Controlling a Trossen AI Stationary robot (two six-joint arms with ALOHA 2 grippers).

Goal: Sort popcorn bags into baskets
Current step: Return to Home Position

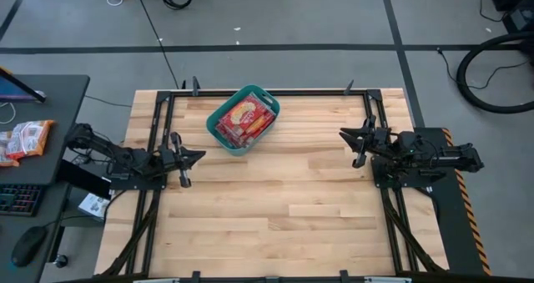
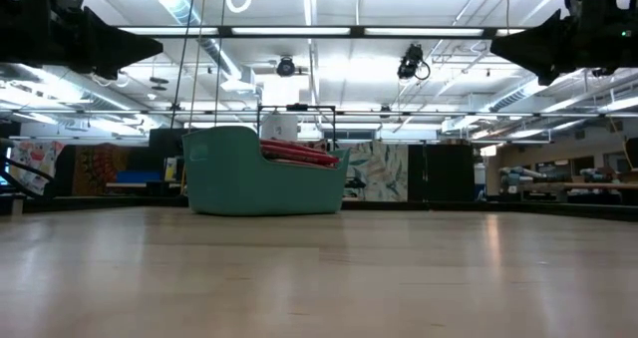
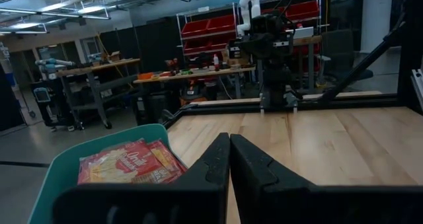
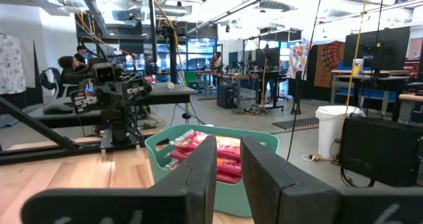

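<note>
While both empty, left gripper (image 1: pixel 198 156) closed, right gripper (image 1: pixel 345 135) ajar; filled basket (image 1: pixel 236 149) between, snack packet (image 1: pixel 27 138) aside.

The basket (image 2: pixel 249 183) is plain teal. The popcorn bags (image 1: pixel 244 122) are red with cream-yellow oval labels. The table (image 1: pixel 284 208) is pale blond wood in long planks, with a black frame. The left pincer (image 1: pixel 193 157) and right pincer (image 1: pixel 349 138) are black. A yellow-and-black striped strip (image 1: pixel 465 201) runs by the right arm's base. An orange-and-white packet (image 1: pixel 27 138) lies on a dark grey desk (image 1: pixel 58 99).
</note>
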